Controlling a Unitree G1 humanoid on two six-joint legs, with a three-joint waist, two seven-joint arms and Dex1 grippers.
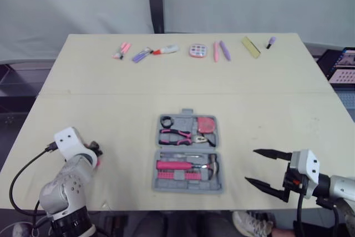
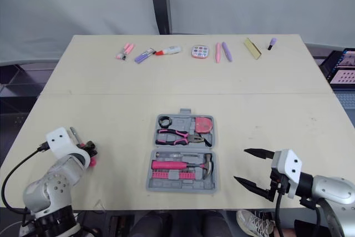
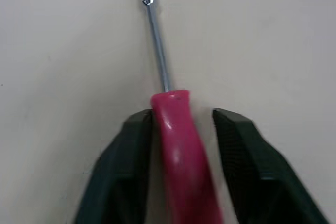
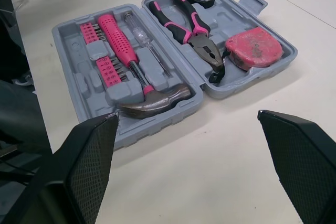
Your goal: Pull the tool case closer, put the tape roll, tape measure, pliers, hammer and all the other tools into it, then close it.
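The grey tool case (image 1: 188, 148) lies open near the table's front middle. It holds a black tape roll (image 1: 166, 121), pink pliers (image 1: 183, 135), a pink tape measure (image 1: 206, 124), a pink-handled hammer (image 1: 186, 165) and pink bits (image 1: 177, 175). At the front left, my left gripper (image 3: 182, 114) is open and straddles the pink handle of a screwdriver (image 3: 181, 156) lying on the table. One finger touches the handle and the other stands slightly off it. My right gripper (image 1: 250, 165) hangs open and empty to the right of the case.
Small items line the far edge: pink clips (image 1: 121, 50), a purple pen (image 1: 141, 54), a white-red marker (image 1: 166, 50), a round palette (image 1: 197, 51), two pens (image 1: 220, 50), a yellow block (image 1: 250, 47) and a small purple cap (image 1: 270, 42). A laptop (image 1: 344, 65) sits beyond the right edge.
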